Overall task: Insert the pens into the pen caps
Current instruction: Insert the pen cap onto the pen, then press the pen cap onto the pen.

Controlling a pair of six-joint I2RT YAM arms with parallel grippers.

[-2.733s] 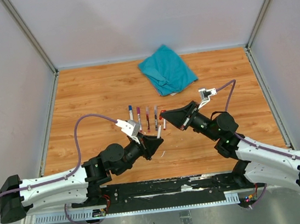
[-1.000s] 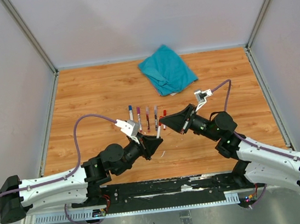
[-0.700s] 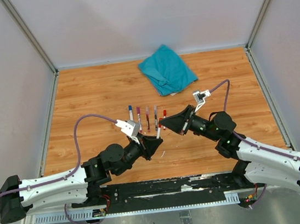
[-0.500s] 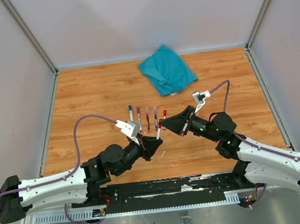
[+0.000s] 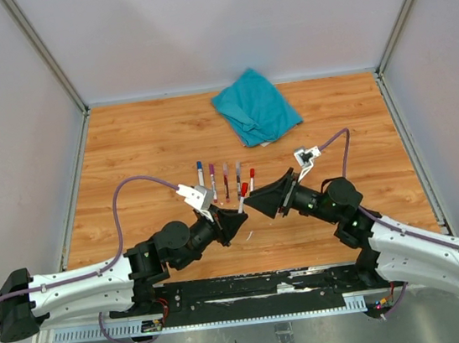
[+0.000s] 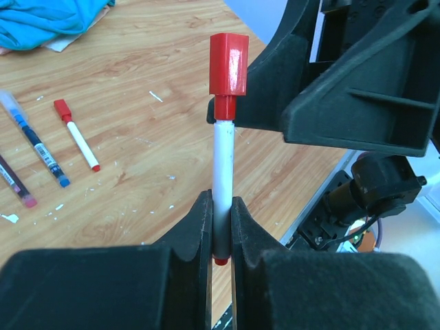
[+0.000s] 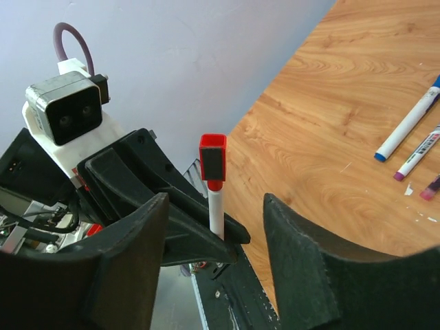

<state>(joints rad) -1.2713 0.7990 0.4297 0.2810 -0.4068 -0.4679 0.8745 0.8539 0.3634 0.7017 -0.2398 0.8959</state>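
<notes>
While the left arm's jaws clamp a thin white-barrelled marker pen (image 6: 223,172) upright over the near worktop (image 5: 142,149), a square red plastic cap (image 6: 228,63) sits on its tip, red collar showing, perhaps not fully home. The right arm's jaws stand wide, empty, beside it. Farther off, five pens (image 5: 225,176) lie in a row; whether all are capped is unclear.

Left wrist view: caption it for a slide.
Left gripper holds a white pen upright, red cap on its tip; other pens lie beyond.
</notes>
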